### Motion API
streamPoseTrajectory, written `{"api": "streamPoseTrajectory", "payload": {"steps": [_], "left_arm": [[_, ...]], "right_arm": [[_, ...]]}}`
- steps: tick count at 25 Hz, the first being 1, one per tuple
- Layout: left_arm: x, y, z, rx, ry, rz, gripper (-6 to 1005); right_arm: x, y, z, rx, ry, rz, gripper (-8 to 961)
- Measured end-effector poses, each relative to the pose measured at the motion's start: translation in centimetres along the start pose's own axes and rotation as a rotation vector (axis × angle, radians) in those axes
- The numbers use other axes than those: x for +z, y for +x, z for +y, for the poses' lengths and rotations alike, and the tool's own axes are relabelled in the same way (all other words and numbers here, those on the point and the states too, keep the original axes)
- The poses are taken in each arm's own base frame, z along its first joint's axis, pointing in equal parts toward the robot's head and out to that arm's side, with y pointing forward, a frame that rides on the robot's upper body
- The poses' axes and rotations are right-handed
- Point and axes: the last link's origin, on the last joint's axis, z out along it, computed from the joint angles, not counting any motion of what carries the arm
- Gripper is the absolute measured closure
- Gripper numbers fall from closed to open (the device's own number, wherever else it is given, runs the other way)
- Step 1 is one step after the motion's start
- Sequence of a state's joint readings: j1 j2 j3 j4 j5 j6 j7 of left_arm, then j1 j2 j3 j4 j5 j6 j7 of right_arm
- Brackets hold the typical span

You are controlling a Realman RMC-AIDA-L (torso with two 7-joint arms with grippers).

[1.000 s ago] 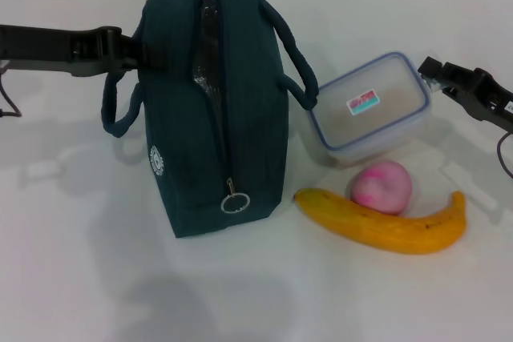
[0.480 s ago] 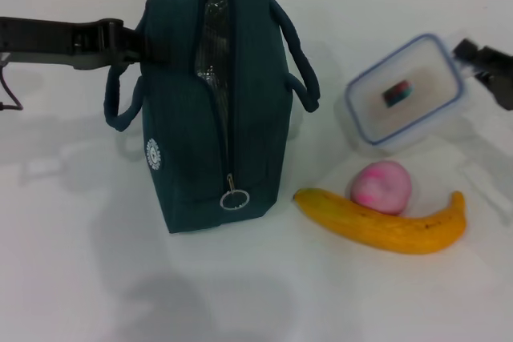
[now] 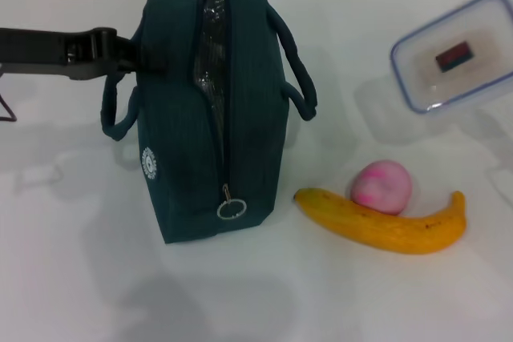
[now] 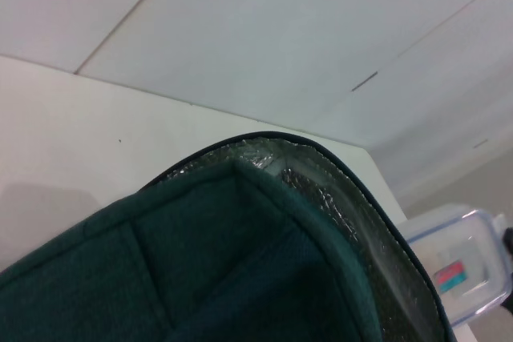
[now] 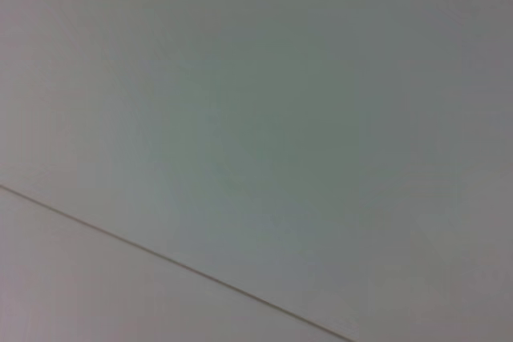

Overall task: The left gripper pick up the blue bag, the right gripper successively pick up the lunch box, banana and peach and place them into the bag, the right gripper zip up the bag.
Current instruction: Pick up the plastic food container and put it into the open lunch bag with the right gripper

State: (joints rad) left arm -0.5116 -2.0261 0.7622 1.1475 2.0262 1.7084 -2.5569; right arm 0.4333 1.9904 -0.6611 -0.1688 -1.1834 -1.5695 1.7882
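The blue bag (image 3: 208, 118) stands upright left of centre, its top zip parted so the foil lining (image 3: 210, 46) shows. My left gripper (image 3: 132, 50) reaches in from the left and is shut on the bag's upper side by a handle. The lunch box (image 3: 455, 52) hangs tilted in the air at the far right, above its shadow on the table. My right gripper lies past the head view's right edge; only a dark sliver shows beside the lunch box (image 4: 457, 270) in the left wrist view. The peach (image 3: 382, 187) touches the banana (image 3: 385, 226), right of the bag.
A silver ring zip pull (image 3: 231, 209) hangs low on the bag's near end. The white table (image 3: 80, 278) stretches around everything. The right wrist view holds only a plain pale surface with one seam line.
The lunch box has left the table and risen up and to the right. The right gripper has passed out of the head view. The bag has shifted slightly.
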Motion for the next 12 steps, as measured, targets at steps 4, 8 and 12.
{"api": "streamPoseTrajectory", "payload": {"steps": [4,8,12], "left_arm": [[-0.2,-0.5,0.7,0.008,-0.064,-0.003,970],[-0.2,-0.9,1.0,0.016,-0.09,-0.016,970],[0.0,-1.4,0.6,-0.006,-0.101,-0.034,970]], "right_arm": [[0.2,0.0,1.2,0.046,-0.089,-0.029,851],[2.0,0.2,2.9,0.089,-0.206,-0.006,850],[4.7,0.4,4.8,0.123,-0.333,0.028,849]]}}
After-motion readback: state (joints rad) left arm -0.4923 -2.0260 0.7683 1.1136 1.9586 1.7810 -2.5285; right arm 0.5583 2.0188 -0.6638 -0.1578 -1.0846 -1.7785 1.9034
